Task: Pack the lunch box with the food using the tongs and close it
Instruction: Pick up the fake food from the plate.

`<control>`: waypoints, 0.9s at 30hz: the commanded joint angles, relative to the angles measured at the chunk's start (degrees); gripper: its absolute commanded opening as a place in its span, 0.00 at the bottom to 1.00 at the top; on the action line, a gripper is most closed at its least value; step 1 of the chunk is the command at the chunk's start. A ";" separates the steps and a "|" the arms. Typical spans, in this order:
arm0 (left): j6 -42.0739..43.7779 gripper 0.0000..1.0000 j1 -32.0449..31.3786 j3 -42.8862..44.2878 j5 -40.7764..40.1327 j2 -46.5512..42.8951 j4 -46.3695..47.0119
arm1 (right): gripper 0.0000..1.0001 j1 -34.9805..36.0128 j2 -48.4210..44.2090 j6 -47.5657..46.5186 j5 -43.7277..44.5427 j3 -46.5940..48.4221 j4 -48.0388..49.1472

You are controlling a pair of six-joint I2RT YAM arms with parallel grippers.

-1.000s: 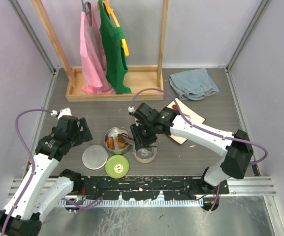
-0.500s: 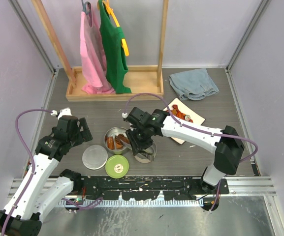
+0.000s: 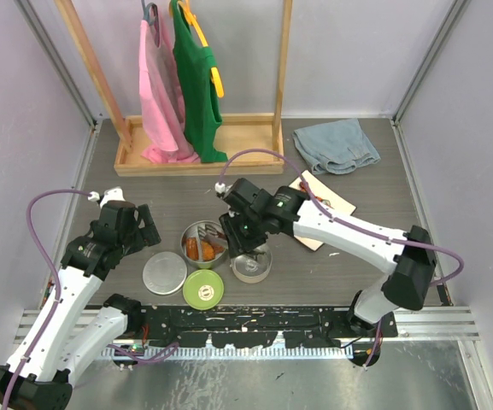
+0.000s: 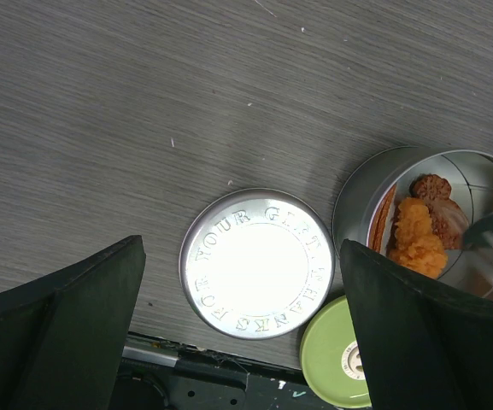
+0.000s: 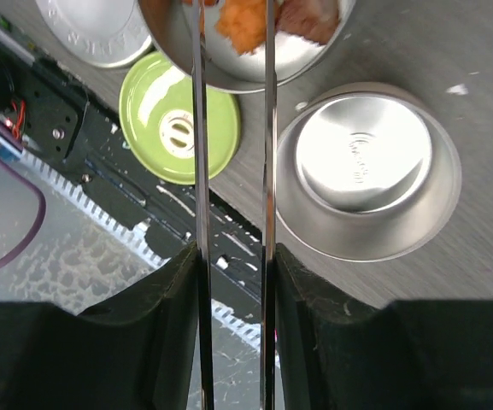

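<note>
While my left gripper (image 3: pixel 139 226) hangs wide open and empty above the steel lid (image 4: pixel 257 263), the work is all on my right. The green lid (image 4: pixel 340 363) lies just beside the steel one, both off their tins. Next comes the left tin (image 4: pixel 485 175), with the food (image 4: pixel 417 239) in it, orange and brown chunks heaped to one side. My right gripper (image 5: pixel 231 273) is clamped on the tongs (image 5: pixel 268 128), squeezing their arms nearly parallel, tips inside that tin. I cannot tell whether a chunk sits between the tips. To do this well, I judge I should ease my squeeze with the tips low, so nothing bounces out, then lift straight up clear of the rim. The empty tin (image 5: pixel 367 171) sits just to the right, and I must not nudge it. A few red bits show on the plate (image 3: pixel 340 205).
</note>
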 commanded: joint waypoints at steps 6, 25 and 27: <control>-0.49 0.98 0.17 1.05 -0.43 -0.45 1.62 | 0.44 -8.57 -14.07 1.13 13.97 1.35 -5.44; -0.40 0.98 0.19 1.00 -0.04 -0.60 1.80 | 0.49 -34.85 -18.34 -11.46 19.34 -10.73 -13.14; -0.40 0.98 0.19 0.99 -0.06 -0.64 1.81 | 0.49 -34.90 -17.54 -12.14 19.12 -10.62 -12.41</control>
